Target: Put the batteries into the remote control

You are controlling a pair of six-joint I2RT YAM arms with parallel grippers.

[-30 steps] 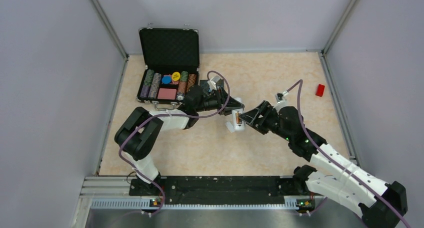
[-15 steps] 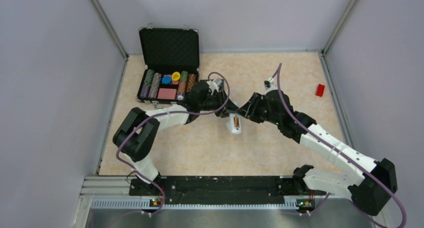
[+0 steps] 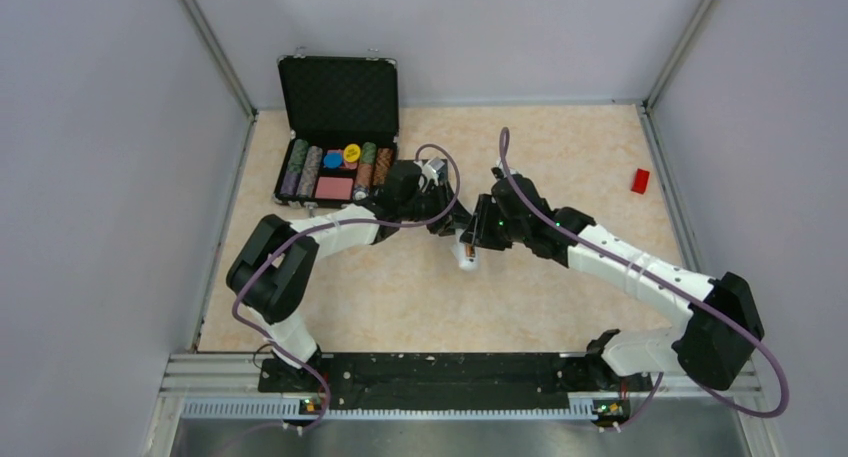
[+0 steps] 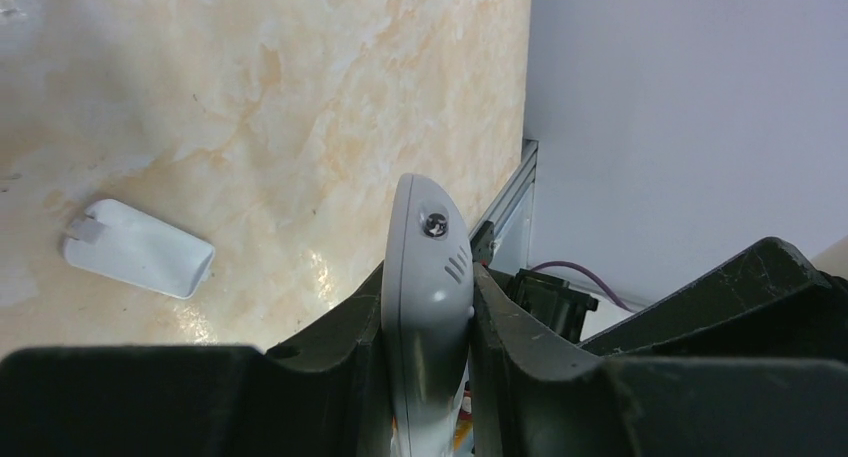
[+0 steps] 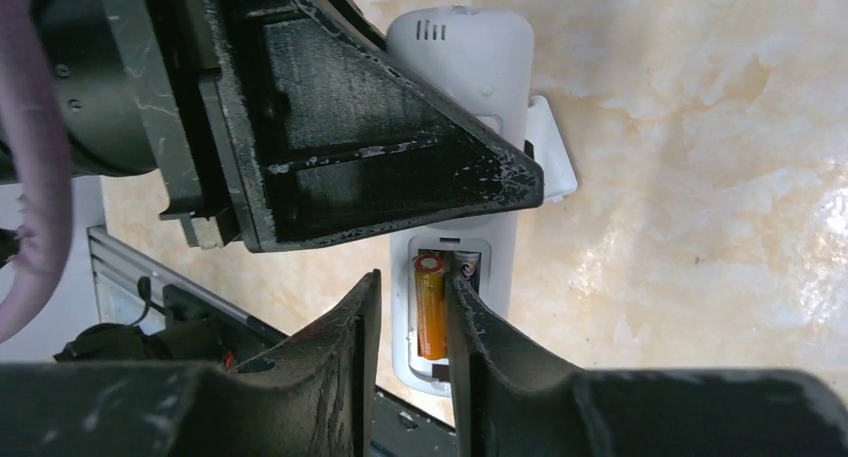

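At mid-bench: one battery in, one outstanding

Across the bench (image 3: 560, 147), with an open chip case (image 3: 338, 97) at its far left, both arms meet near the middle. Left end effector (image 4: 428, 312) is pinched on the remote (image 5: 465, 52), gripping it by its front and back faces with the bay side up. Whether the remote touches the bench cannot be told. Right end effector (image 5: 412, 277) hangs directly over the open battery bay, fingers a narrow gap apart, with nothing seen pinched between them. A white cover (image 4: 138, 262), judged to be the bay door, lies loose on the bench beside the remote.

Orange battery (image 5: 430, 307) lies lengthwise in one slot of the bay and appears seated. The neighbouring slot is partly hidden by a finger; what shows of it looks empty. The dark battery is not located in any view.

Assessment: roughly half complete. Outstanding: find and fit the dark battery, then, in all likelihood, refit the cover.
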